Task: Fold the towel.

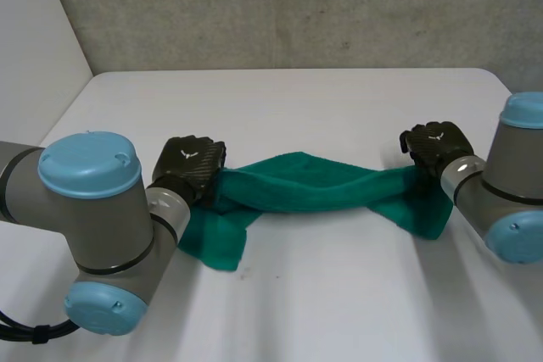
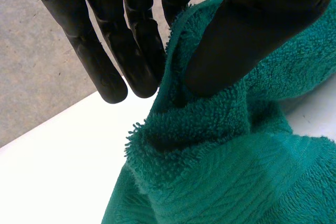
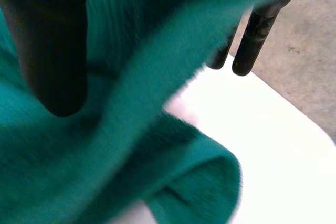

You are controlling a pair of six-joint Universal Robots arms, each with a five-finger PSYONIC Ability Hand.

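Here, in the head view, the green towel [image 1: 305,184] runs as a twisted band from left to right across the middle of the white table [image 1: 339,303], strung between the two hands. The left hand [image 1: 193,163] is at the towel's left end and the right hand [image 1: 437,143] at its right end. A loose flap spreads on the table on the near side of each hand, the left flap beside the left arm [image 1: 93,226]. A grey wall [image 1: 297,6] stands beyond the table's far edge. In the left wrist view, the left hand's thumb [image 2: 236,40] presses a bunched fold of towel against the straight fingers [image 2: 113,66], so this hand is clamped on the cloth at its edge. More towel hangs in folds below the pinch, over the table. In the right wrist view, the right hand's thumb [image 3: 52,61] lies on one face of the towel and its fingers [image 3: 252,40] show behind the other face. The cloth lies loose between them, and the end below curls into a loop above the table.
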